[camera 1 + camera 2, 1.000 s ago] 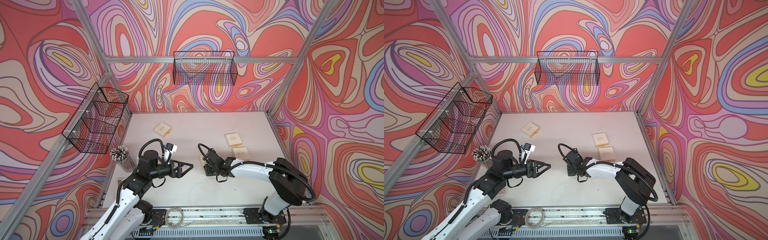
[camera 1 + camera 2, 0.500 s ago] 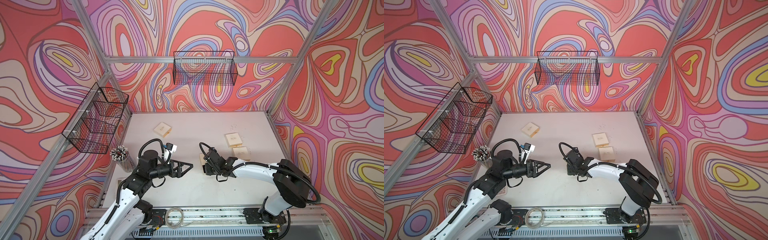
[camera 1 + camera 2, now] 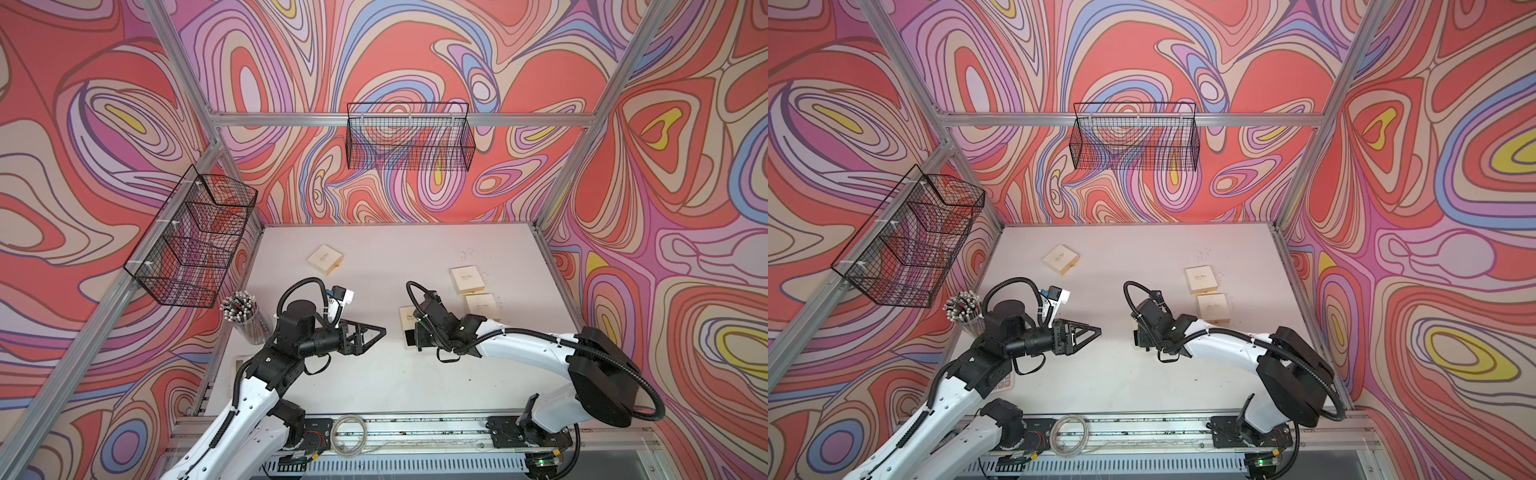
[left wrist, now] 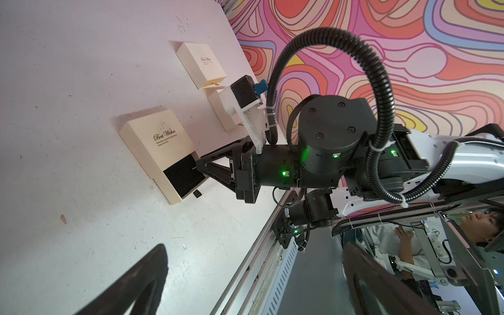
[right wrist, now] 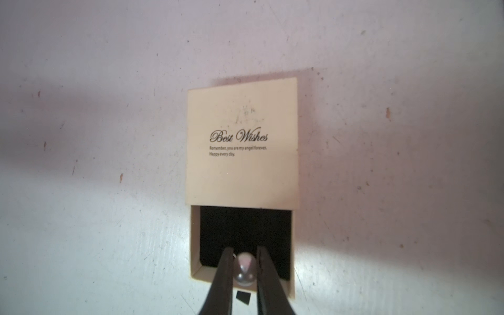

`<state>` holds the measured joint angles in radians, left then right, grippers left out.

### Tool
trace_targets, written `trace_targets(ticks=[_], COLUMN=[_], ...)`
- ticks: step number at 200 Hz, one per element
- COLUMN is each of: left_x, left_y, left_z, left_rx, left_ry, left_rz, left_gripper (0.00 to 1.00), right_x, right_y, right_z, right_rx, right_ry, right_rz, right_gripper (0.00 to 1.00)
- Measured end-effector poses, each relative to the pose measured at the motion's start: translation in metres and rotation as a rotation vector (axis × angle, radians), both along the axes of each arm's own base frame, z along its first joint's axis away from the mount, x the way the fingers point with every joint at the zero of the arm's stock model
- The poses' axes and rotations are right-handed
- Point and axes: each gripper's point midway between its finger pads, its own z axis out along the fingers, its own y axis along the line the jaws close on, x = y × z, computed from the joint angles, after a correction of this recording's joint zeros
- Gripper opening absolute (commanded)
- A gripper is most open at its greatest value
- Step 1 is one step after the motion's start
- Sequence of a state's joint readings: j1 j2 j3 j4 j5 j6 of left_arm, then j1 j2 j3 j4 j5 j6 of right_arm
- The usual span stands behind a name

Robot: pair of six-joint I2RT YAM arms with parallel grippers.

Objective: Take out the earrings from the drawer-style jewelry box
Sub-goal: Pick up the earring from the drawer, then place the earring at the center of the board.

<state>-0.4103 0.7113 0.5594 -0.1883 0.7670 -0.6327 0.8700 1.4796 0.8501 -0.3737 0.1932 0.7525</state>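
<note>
The right arm (image 3: 528,347) reached over the tabletop (image 3: 374,386) to the box (image 5: 242,141), whose drawer (image 5: 242,229) stood pulled out. Its jaws were clenched on one pearl earring (image 5: 245,270) at the drawer's outer end, over the black lining. The left jaws hung released, well apart from the box. The step in hand looked like extraction. The next move called for a straight lift clear, keeping the grip steady.

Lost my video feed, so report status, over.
Right gripper shut on pale pearl-like round stud earring, over open black-lined drawer of cream cardboard box. Left gripper open, empty. Small black scrap beside drawer; nothing blocks lift.
</note>
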Motion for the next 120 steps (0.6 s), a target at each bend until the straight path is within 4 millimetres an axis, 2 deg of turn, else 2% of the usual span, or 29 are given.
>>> trace_targets(ticks=[23, 67, 120], left_x=[0.0, 0.002, 0.009], left_y=[0.0, -0.001, -0.006], left_z=[0.0, 0.002, 0.009], left_rx=[0.0, -0.015, -0.086], left_ry=[0.0, 0.01, 0.038], left_rz=[0.0, 0.003, 0.021], left_gripper=[1.0, 1.0, 1.0], right_x=[0.003, 0.007, -0.002], right_y=[-0.025, -0.086, -0.15], right_z=[0.005, 0.013, 0.009], right_rx=[0.023, 0.069, 0.084], right_ry=[-0.01, -0.027, -0.009], right_rz=[-0.063, -0.231, -0.42], right_gripper=[0.03, 0.02, 0.02])
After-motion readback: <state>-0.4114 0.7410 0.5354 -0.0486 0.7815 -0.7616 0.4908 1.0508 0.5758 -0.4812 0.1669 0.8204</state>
